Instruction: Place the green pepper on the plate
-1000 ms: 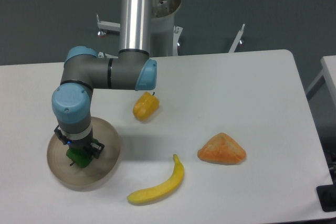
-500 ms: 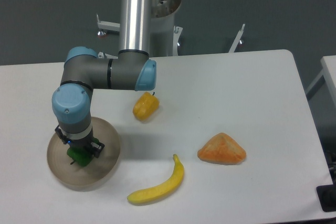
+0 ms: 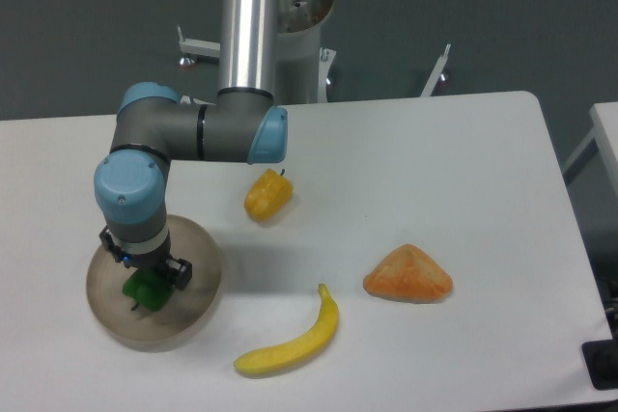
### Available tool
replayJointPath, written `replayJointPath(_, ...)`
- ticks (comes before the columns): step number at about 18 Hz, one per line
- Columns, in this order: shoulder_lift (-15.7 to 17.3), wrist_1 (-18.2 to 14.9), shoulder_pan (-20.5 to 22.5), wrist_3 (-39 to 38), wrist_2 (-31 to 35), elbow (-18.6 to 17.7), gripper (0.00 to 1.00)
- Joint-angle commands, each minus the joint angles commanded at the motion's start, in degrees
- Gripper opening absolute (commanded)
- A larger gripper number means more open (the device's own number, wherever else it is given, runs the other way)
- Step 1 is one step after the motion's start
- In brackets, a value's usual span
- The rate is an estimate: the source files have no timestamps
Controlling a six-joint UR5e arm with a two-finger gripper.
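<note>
White table (image 3: 463,171), gripper (image 3: 146,285) about as high as before, closed around green pepper (image 3: 145,290), over plate (image 3: 193,306)

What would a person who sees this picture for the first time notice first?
Probably the grey and blue robot arm bending down at the left, its gripper over the round beige plate with the small dark-green pepper beneath it. To the right on the white table lie a yellow-orange pepper, a yellow banana and an orange wedge-shaped piece.
</note>
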Motion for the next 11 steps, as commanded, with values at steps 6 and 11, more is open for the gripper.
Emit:
replayJointPath(6, 2.8, -0.7, 3.6, 7.6, 4.9, 0.3, 1.0)
replayJointPath(11, 4.0, -0.5, 9.1, 15.1, 7.7, 0.4, 1.0)
